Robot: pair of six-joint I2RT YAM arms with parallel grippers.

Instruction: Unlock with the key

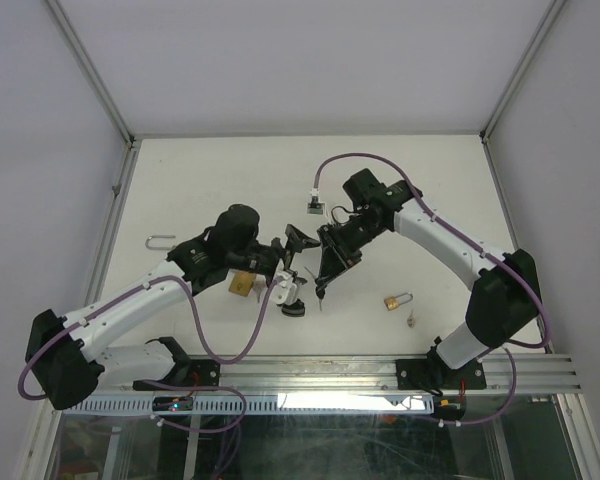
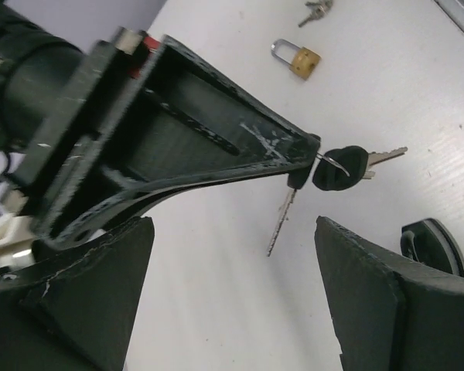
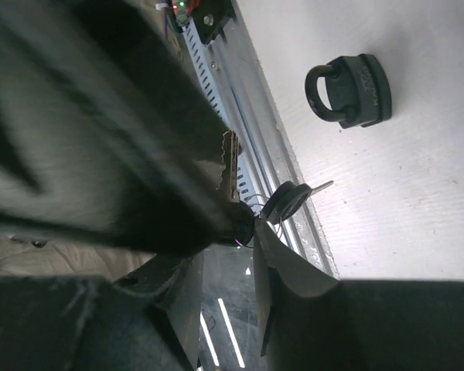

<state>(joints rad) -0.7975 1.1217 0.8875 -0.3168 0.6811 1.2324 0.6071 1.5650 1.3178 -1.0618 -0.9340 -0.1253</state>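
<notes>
Left claw (image 2: 234, 232): released, fingers spread wide, nothing between them. I see bare tabletop (image 1: 230, 180) through the gap.

Right claw (image 3: 246, 226): clenched on the keys (image 2: 342, 167) at its very tip. A black-headed key sticks out sideways. A second one hangs blade-down from the ring, clear of the tabletop.

From the left wrist the keys sit just beyond the left claw's open fingers, nearer the right-hand one (neither finger touches them).

Black padlock (image 3: 349, 89): flat on the tabletop, shackle closed. It lies close by the left claw, half hidden behind one finger in the left wrist view, and apart from the keys.

Further out: small brass padlock (image 2: 298, 59) with spare keys (image 2: 315, 9) near it.
</notes>
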